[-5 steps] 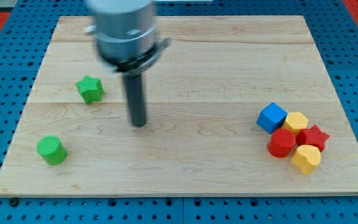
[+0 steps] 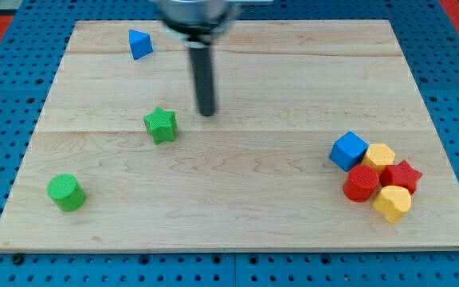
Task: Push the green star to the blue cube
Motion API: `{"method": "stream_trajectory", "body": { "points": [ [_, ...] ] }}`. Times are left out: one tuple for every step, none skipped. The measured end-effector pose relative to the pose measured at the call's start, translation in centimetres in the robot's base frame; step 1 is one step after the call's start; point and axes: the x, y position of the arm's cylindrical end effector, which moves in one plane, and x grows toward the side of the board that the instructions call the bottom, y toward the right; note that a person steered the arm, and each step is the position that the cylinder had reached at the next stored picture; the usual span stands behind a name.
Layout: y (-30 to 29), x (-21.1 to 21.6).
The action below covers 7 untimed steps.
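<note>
The green star (image 2: 160,125) lies on the wooden board (image 2: 237,231), left of the middle. The blue cube (image 2: 348,151) sits at the view's right, at the upper left of a tight cluster of blocks. My tip (image 2: 206,112) stands on the board just right of and slightly above the green star, a small gap apart. The blue cube is far to the right of both.
A red cylinder (image 2: 362,182), a yellow block (image 2: 380,155), a red star (image 2: 402,175) and a yellow block (image 2: 393,202) crowd against the blue cube. A green cylinder (image 2: 65,192) sits at the lower left. A small blue wedge-like block (image 2: 139,44) lies near the top left.
The green star now lies further right and slightly lower. My tip has moved up and to the right. The arm no longer hides the small blue block at the top left.
</note>
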Motion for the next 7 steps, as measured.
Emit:
{"method": "stream_trajectory", "body": {
  "points": [
    [-8.1,-2.8],
    [-13.9,-2.1],
    [-11.6,2.9],
    [0.7,3.1],
    [11.7,3.3],
    [13.2,3.4],
    [4.4,3.4]
  ]
}}
